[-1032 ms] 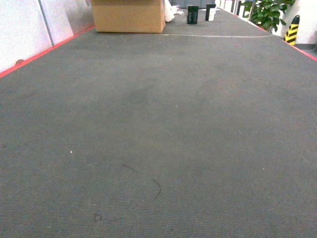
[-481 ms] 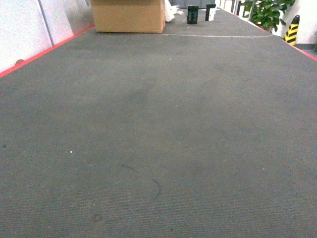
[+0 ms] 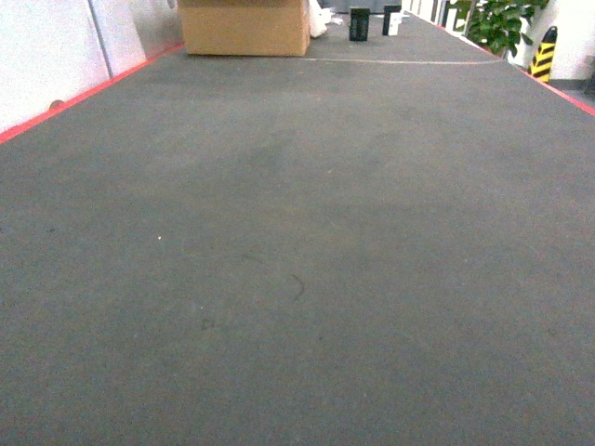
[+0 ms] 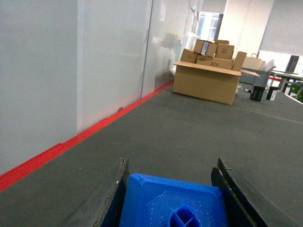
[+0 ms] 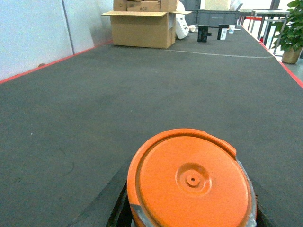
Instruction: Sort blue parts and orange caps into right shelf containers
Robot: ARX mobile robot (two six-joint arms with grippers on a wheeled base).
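In the left wrist view, a blue part (image 4: 170, 203), a square block with a round ribbed socket in its top, sits between the two dark fingers of my left gripper (image 4: 172, 164), which is shut on it. In the right wrist view, an orange cap (image 5: 191, 179) shows its flat round top with a small centre dimple. My right gripper (image 5: 189, 205) is shut on it, and only the dark finger edges show beside it. Neither gripper appears in the head view. The right shelf containers are out of view.
Grey carpet (image 3: 307, 232) stretches ahead, edged by a red line (image 3: 84, 96) below white wall panels on the left. At the far end stand an open cardboard box (image 3: 245, 26), small black items (image 3: 359, 23), a green plant (image 3: 497, 23) and a black-and-yellow post (image 3: 542, 54).
In the head view the curved mark and the white speck on the carpet have slid up and slightly right, and the far box sits a little higher. No arm shows in any of the head frames.
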